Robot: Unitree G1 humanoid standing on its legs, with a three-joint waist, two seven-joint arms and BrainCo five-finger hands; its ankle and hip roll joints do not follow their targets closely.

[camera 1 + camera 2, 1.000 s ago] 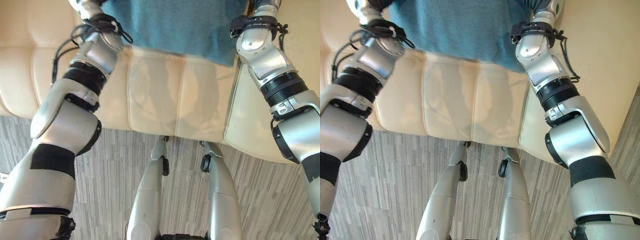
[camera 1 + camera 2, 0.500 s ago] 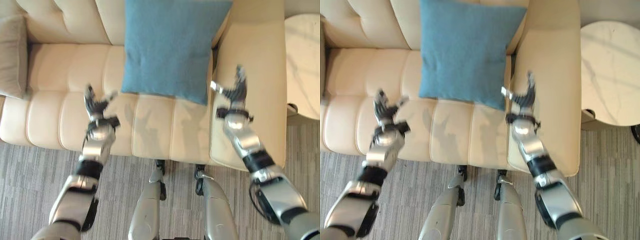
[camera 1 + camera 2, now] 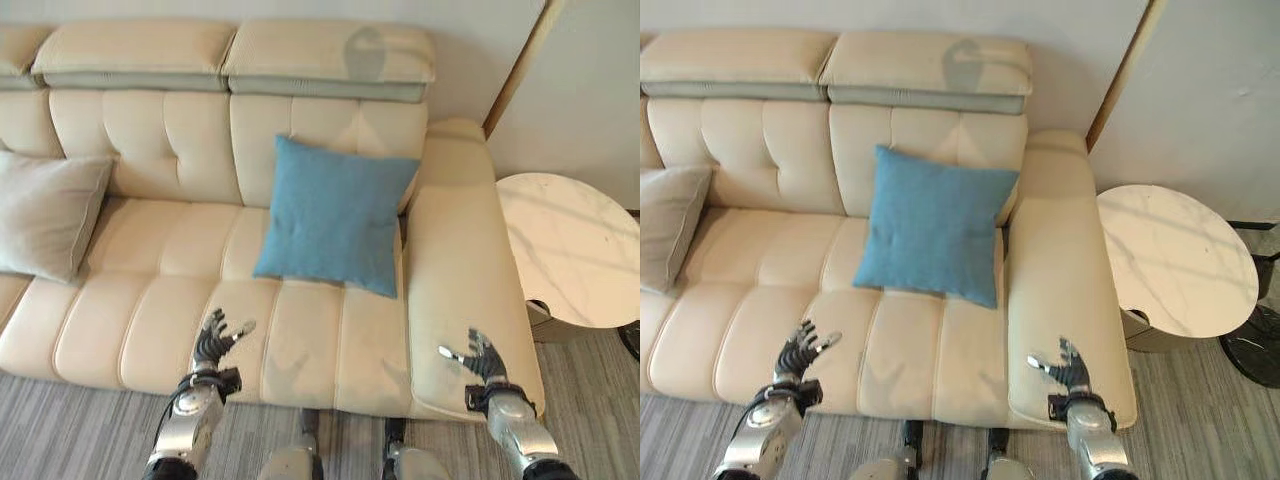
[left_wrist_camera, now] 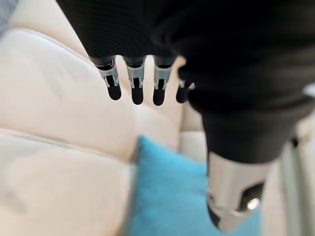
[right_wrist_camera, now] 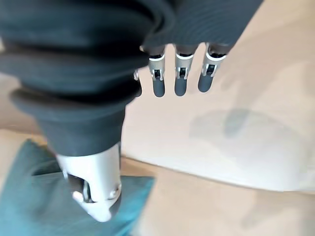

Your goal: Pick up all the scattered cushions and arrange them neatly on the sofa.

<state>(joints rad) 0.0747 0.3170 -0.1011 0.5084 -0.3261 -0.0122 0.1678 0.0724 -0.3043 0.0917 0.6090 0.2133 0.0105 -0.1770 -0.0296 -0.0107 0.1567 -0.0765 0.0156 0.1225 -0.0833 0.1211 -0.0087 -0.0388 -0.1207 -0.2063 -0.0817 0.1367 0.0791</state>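
A cream leather sofa (image 3: 150, 330) runs across the head views, and none of its surfaces or the things on it carry any writing or label that can be read. A blue cushion (image 3: 335, 217) stands tilted on the seat, leaning against the backrest just beside the sofa's right armrest (image 3: 460, 270). A beige cushion (image 3: 45, 210) leans against the backrest at the far left end of the seat, well apart from the blue one. To the right of the armrest stands a round side table with a pale marbled top (image 3: 570, 255), bare on its surface. The left hand (image 3: 213, 342) hovers over the front edge of the seat, below and to the left of the blue cushion, with its fingers spread and straight and nothing in them; its wrist view shows the fingers (image 4: 135, 86) extended over the cream leather, with the blue cushion beyond. The right hand (image 3: 478, 357) hovers over the front end of the right armrest, likewise spread wide and empty; its own wrist view shows straight fingers (image 5: 179, 81) above the leather. Grey striped floor (image 3: 60, 430) shows in front of the sofa.
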